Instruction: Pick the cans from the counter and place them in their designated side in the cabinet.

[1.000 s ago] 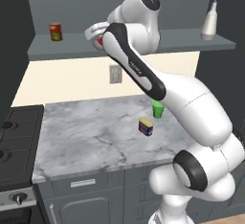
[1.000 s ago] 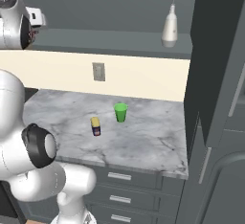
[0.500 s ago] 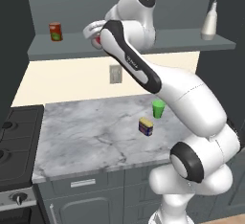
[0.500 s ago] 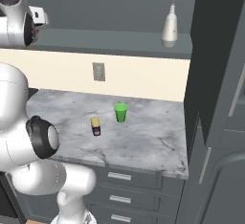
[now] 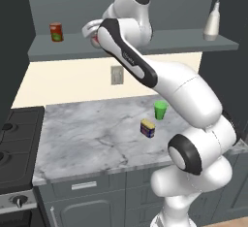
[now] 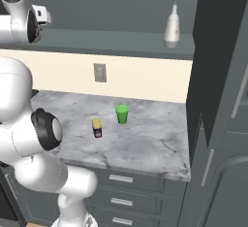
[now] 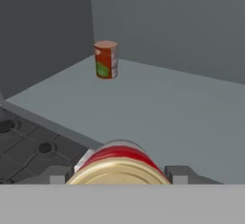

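Observation:
My gripper (image 7: 119, 174) is shut on the red-and-white can with the tan lid (image 7: 117, 163), which shows low between the two fingertips (image 7: 179, 174). In the left base view the gripper (image 5: 91, 31) hangs at the front edge of the cabinet shelf (image 5: 145, 44), left of its middle, with a bit of the red can (image 5: 96, 40) showing below it. The dark blue can with the yellow top (image 5: 147, 128) (image 6: 97, 128) stands on the marble counter (image 5: 87, 138).
A red can with a green label (image 5: 56, 32) (image 7: 105, 59) stands on the shelf's left part, ahead of the gripper. A white bottle (image 5: 211, 23) (image 6: 171, 26) stands at the shelf's right end. A green cup (image 5: 160, 110) (image 6: 122, 114) sits by the blue can. The black stove (image 5: 12, 138) lies left.
The arm has reached forward and carried the gripper with the red-and-white can a little closer to the shelf. The things on the counter have not moved.

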Controlling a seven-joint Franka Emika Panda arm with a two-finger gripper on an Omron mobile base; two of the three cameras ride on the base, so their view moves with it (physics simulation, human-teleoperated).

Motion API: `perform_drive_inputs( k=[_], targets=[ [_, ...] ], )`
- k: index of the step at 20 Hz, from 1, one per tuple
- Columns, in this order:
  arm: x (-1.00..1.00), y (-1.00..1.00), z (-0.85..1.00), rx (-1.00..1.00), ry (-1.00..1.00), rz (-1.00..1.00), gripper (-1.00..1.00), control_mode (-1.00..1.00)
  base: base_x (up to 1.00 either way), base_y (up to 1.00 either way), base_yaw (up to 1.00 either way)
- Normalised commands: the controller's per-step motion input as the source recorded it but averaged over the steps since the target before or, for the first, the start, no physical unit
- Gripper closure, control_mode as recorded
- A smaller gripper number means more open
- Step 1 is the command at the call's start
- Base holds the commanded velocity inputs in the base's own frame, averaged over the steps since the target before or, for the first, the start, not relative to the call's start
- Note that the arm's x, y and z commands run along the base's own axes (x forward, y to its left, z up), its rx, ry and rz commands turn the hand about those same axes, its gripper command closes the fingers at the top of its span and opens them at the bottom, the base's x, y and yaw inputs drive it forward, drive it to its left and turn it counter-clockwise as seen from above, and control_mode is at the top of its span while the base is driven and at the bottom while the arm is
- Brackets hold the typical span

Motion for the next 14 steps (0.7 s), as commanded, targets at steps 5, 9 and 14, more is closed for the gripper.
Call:
perform_drive_inputs(
  k=[5, 9, 14],
  targets=[
    [0.22, 0.06, 0.0, -0.02, 0.02, -0.01, 1.0, -1.0, 0.0, 0.0, 0.0],
    [0.18, 0.08, 0.0, -0.02, 0.03, -0.01, 1.0, -1.0, 0.0, 0.0, 0.0],
    [0.17, 0.08, 0.0, -0.02, 0.02, -0.01, 1.0, -1.0, 0.0, 0.0, 0.0]
  ],
)
